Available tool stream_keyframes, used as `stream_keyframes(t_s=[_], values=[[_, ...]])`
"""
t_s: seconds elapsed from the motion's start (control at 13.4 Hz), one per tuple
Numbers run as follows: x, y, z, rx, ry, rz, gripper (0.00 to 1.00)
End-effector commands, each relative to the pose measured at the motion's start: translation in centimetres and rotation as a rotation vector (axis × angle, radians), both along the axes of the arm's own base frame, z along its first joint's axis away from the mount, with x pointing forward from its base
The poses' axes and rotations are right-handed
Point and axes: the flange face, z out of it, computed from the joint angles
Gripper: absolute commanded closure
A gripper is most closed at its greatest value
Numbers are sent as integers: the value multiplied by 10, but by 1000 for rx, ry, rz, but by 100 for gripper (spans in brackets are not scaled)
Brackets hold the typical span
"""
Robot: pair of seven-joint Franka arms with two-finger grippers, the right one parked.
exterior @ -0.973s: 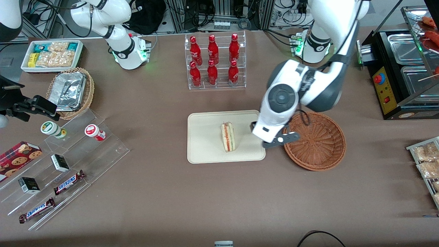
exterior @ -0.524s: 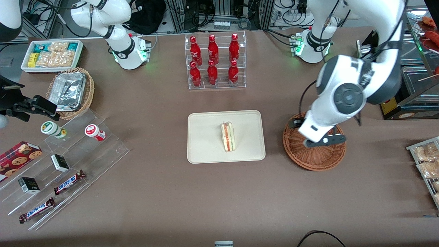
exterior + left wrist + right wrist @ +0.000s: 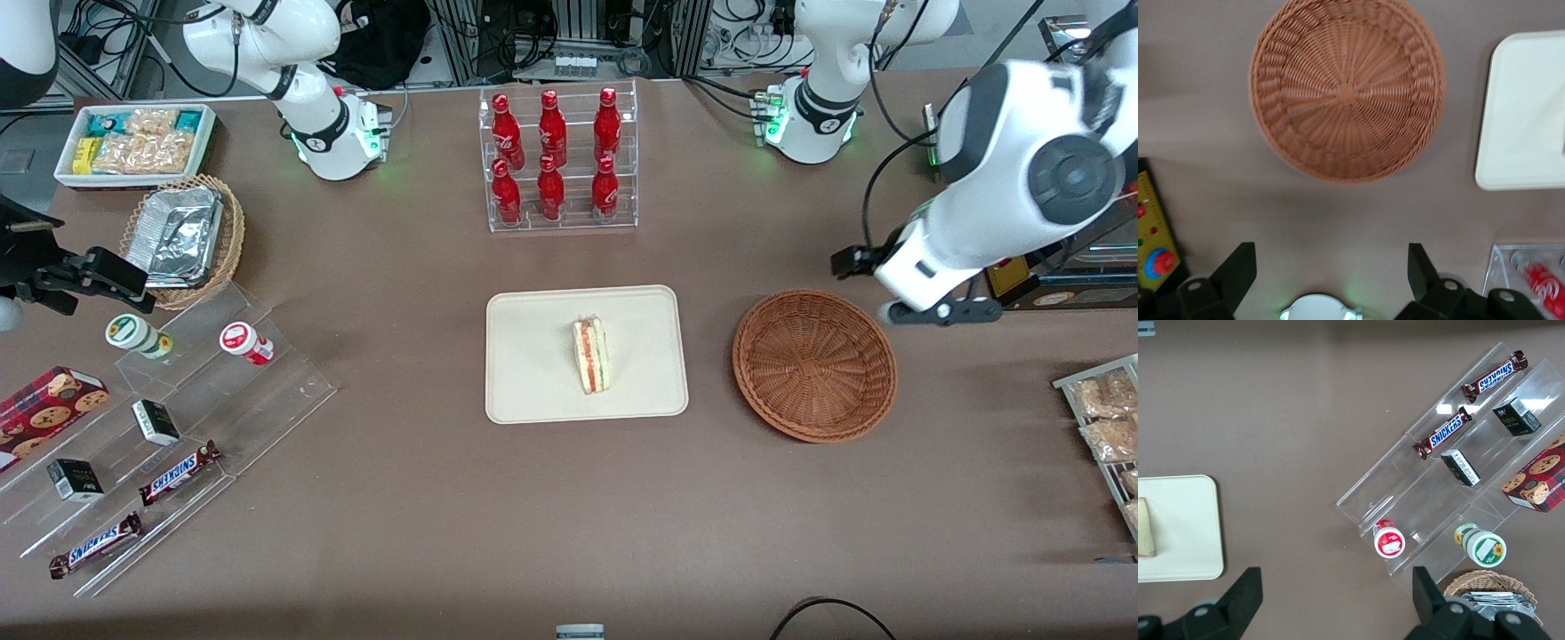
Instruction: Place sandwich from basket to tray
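Note:
The sandwich (image 3: 590, 356) is a pale wedge with red and green filling, and it lies on its side in the middle of the cream tray (image 3: 533, 373). Beside the tray, toward the working arm's end, sits the reddish-brown wicker basket (image 3: 813, 364) with nothing in it. My left gripper (image 3: 893, 289) hangs above the table, a little farther from the front camera than the basket and off toward the working arm's end. In the left wrist view the gripper (image 3: 1331, 263) is open with nothing between its dark fingers (image 3: 1238, 267); the basket (image 3: 1347, 90) and a tray corner (image 3: 1525, 120) also appear there.
A clear rack of red bottles (image 3: 556, 160) stands farther from the front camera than the tray. A black appliance with steel pans (image 3: 1022, 213) is close to the gripper. Snack packets (image 3: 1107, 418) lie at the working arm's end, and an acrylic shelf with candy bars (image 3: 169, 427) at the parked arm's.
My left arm has swung from the tray's edge, across the basket, toward the working arm's end of the table. The sandwich stays where it was on the tray.

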Motion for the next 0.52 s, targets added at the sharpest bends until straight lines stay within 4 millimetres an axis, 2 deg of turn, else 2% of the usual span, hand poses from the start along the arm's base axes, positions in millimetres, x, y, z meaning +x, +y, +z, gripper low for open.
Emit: stream_keyframes(t_s=[0.0, 0.3, 0.45], values=[[-15, 10, 18, 12, -18, -16, 0], [-21, 17, 49, 27, -41, -11, 0], [-22, 21, 71, 27, -58, -2, 0]])
